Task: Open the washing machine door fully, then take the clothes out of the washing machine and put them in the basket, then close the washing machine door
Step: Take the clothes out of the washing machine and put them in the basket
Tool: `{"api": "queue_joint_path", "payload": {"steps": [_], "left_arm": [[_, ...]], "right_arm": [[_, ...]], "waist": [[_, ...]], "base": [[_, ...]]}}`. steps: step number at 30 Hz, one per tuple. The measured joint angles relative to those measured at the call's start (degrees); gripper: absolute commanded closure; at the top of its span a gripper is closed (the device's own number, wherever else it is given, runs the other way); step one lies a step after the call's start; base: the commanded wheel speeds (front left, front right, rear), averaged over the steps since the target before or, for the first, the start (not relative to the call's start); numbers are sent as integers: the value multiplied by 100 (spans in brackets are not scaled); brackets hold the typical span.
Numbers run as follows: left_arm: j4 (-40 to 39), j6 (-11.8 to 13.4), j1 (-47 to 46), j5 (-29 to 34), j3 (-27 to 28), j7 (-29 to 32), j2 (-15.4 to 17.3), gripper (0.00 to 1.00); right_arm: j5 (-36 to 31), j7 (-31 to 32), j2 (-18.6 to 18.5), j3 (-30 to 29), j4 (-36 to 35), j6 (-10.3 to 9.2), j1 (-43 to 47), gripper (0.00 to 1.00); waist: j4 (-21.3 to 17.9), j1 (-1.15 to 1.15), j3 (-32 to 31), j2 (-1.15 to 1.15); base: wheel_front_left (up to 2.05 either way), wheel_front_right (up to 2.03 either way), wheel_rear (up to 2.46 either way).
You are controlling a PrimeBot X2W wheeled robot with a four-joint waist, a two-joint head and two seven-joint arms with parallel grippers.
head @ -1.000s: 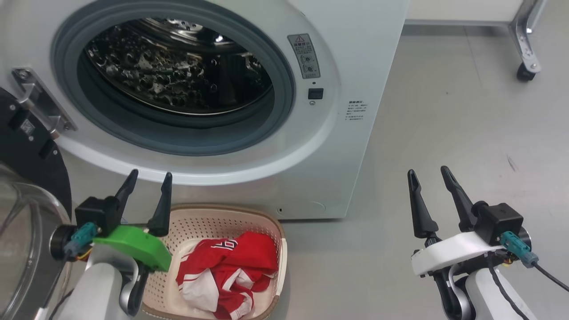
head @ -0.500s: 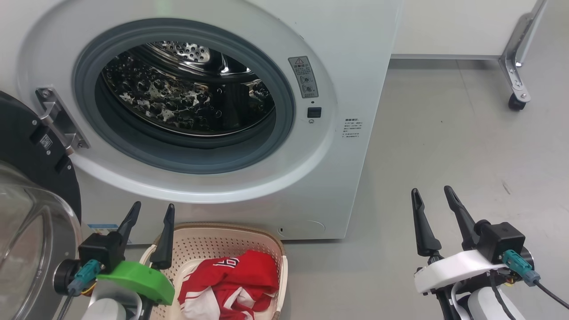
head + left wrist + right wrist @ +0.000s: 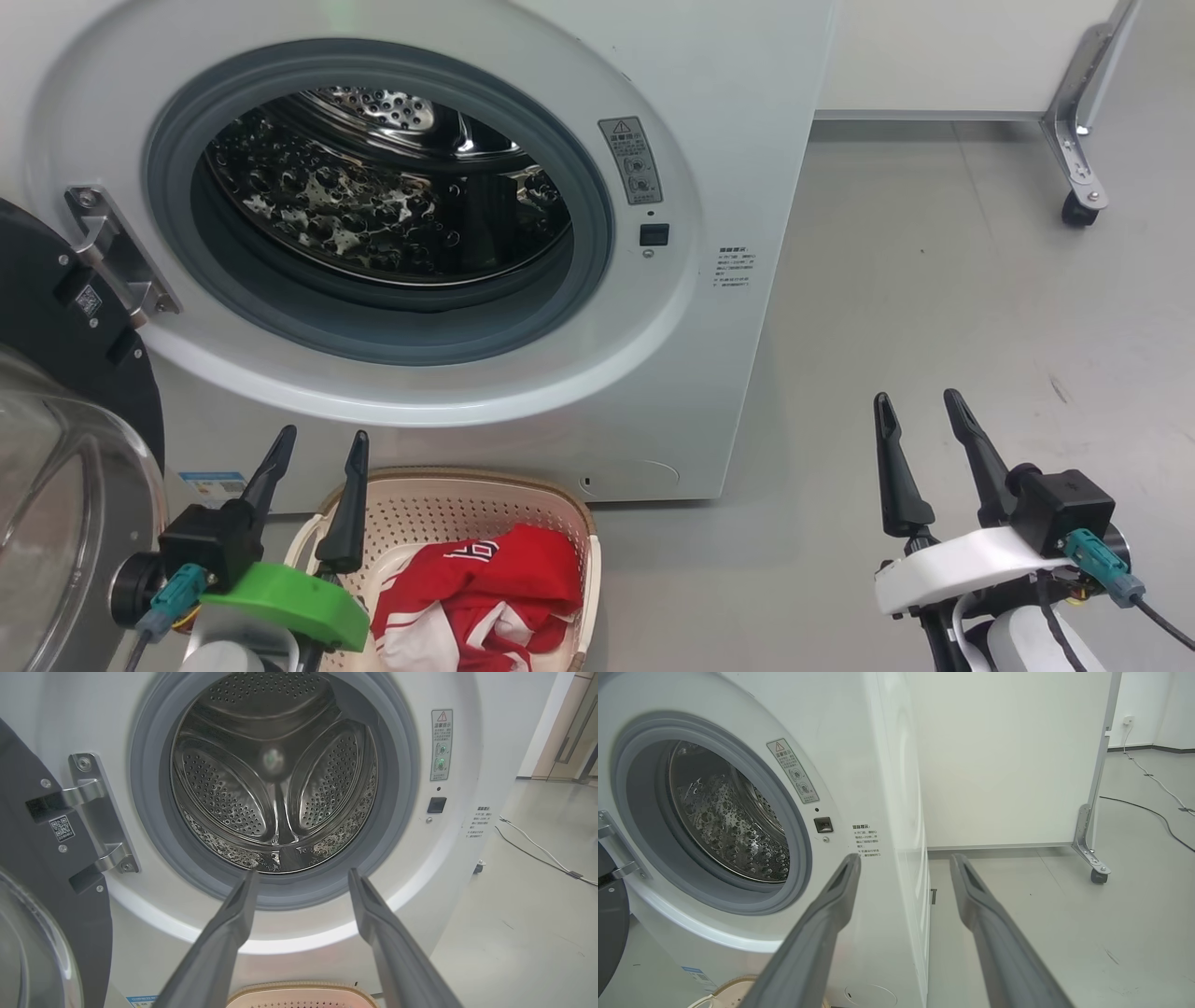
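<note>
Left gripper hangs wide and empty, and I see my right gripper just as wide, holding nothing. Just beside the left one, on its right, sits the basket with the red clothes in it. Ahead of that hand gapes the washing machine, its steel drum showing. To the hand's left the door stands swung open.

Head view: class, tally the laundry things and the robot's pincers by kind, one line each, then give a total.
Washing machine: 1
Washing machine door, swung open: 1
Basket: 1
Heap of red-and-white clothes in the basket: 1
Pincers: 2, left pincer and right pincer, both open
Total: 6
</note>
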Motion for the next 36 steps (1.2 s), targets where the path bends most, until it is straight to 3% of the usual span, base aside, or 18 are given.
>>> {"api": "queue_joint_path", "payload": {"steps": [36], "left_arm": [[-400,51,341,147,58,0,-78,0]], "right_arm": [[1,1,-1,3,-101,-9,8,0]], "waist": [[-31,0,-8,0]], "base": [[0,0,0]]}}
